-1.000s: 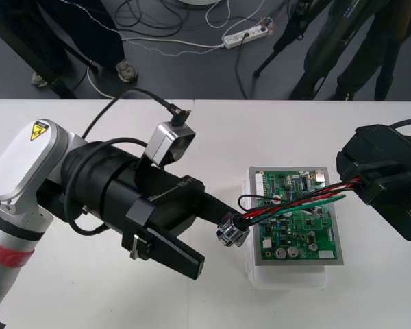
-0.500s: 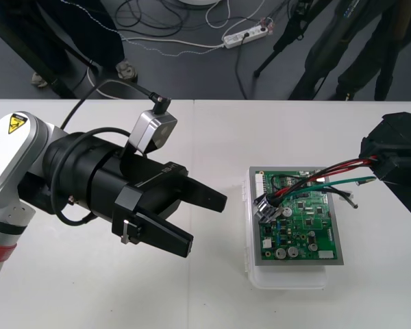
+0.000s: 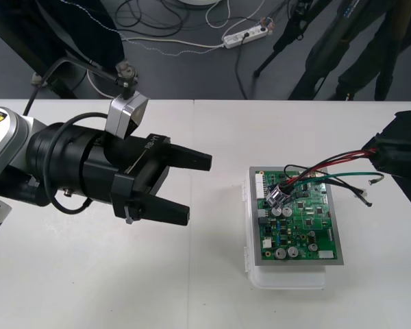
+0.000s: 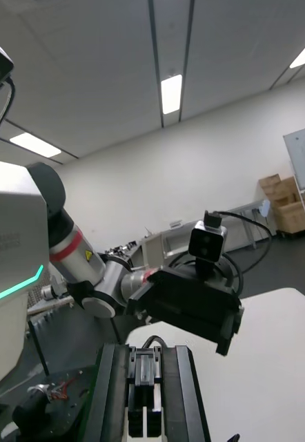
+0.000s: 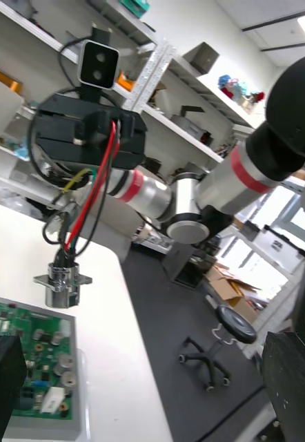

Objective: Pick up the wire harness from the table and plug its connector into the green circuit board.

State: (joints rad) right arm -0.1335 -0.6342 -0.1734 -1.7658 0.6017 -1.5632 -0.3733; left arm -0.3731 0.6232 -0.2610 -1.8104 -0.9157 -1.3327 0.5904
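The green circuit board (image 3: 301, 223) lies on its white base (image 3: 288, 279) at the table's right. My right gripper (image 3: 385, 155) hangs at the right edge, shut on the wire harness (image 3: 329, 168) by its plug end. The red, black and green wires run left from it. The round metal socket (image 3: 281, 195) dangles just over the board's upper left part. In the left wrist view the socket (image 5: 61, 286) hangs below the right gripper (image 5: 90, 131), above the board (image 5: 28, 356). My left gripper (image 3: 200, 188) stands open, left of the board, with nothing in it.
The table's far edge runs along the dark floor, where cables and a power strip (image 3: 245, 34) lie. Loose green wire ends (image 3: 370, 179) stick out past the board's right side. In the right wrist view the left gripper (image 4: 187, 304) faces my right gripper.
My left gripper drew back to the left. The right gripper pulled right, and the socket swung up over the board.
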